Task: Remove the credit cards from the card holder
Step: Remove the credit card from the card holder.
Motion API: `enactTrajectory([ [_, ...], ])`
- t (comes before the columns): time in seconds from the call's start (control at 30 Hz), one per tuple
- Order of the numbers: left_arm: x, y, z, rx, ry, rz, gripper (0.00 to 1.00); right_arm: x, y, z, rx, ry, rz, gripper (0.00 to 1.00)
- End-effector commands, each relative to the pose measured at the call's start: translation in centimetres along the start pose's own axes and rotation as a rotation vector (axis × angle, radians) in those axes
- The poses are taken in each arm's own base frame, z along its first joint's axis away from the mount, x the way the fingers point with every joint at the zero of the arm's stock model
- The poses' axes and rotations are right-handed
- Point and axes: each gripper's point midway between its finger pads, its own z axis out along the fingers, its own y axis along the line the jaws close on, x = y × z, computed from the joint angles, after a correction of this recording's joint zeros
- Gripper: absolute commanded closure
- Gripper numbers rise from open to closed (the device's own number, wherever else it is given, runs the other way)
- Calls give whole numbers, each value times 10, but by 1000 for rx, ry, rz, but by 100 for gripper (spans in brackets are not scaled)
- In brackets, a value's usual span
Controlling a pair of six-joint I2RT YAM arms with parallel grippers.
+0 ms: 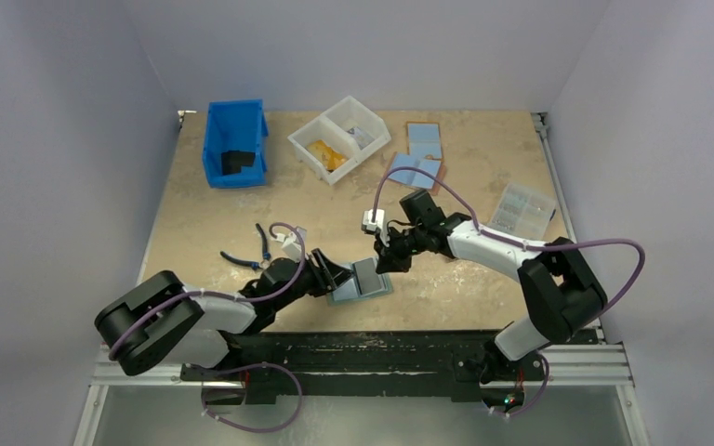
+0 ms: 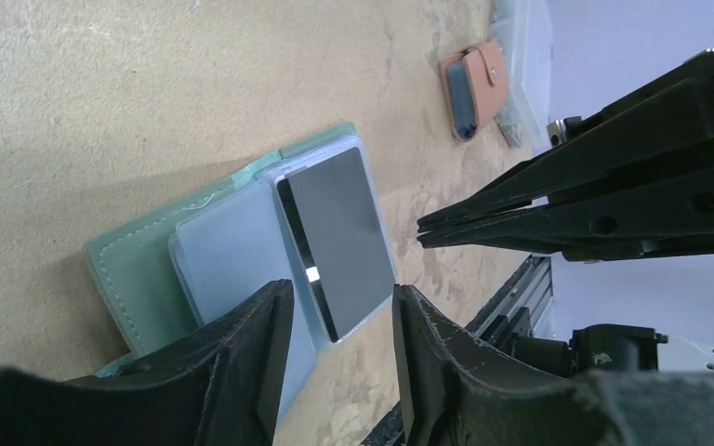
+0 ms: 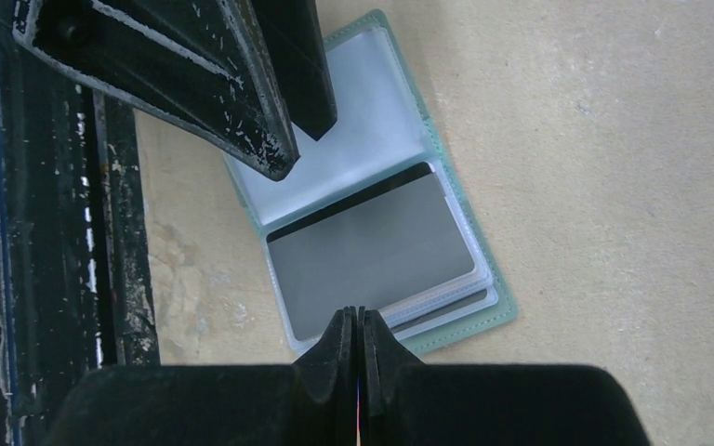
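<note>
The teal card holder (image 1: 376,288) lies open flat on the table near the front edge, its clear sleeves up. A dark credit card (image 3: 372,255) sits in the top sleeve, and a second card edge shows in a sleeve beneath it. My left gripper (image 2: 342,290) is open, its fingers (image 2: 260,362) straddling the near corner of the sleeve with the dark card (image 2: 339,232). My right gripper (image 3: 355,314) is shut with nothing in it, its tips over the sleeve's opposite edge. The teal cover (image 2: 135,274) shows to the left of the sleeves.
A salmon-pink snap wallet (image 2: 474,88) lies beside a clear plastic box (image 1: 523,209) at the right. At the back are a blue bin (image 1: 235,144), a white two-part tray (image 1: 339,137) and light-blue-and-brown wallets (image 1: 423,139). Pliers (image 1: 256,251) lie behind the left arm.
</note>
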Motion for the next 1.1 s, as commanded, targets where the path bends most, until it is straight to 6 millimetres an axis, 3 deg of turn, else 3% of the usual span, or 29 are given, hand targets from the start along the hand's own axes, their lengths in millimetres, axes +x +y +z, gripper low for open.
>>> enactTrajectory([
  [0.0,-7,-20,11,72,-25,0,54,-12,-11,1,36,3,-32,100],
  [0.67,12,0,25,13,48,-28,51,2,-10,20,25,63,16,100],
  [0.87,18,20,30,-103,76,-58,53,7,-11,27,36,100,30,100],
  [1.07,18,20,28,-102,76,-65,59,13,-6,37,10,140,59,100],
])
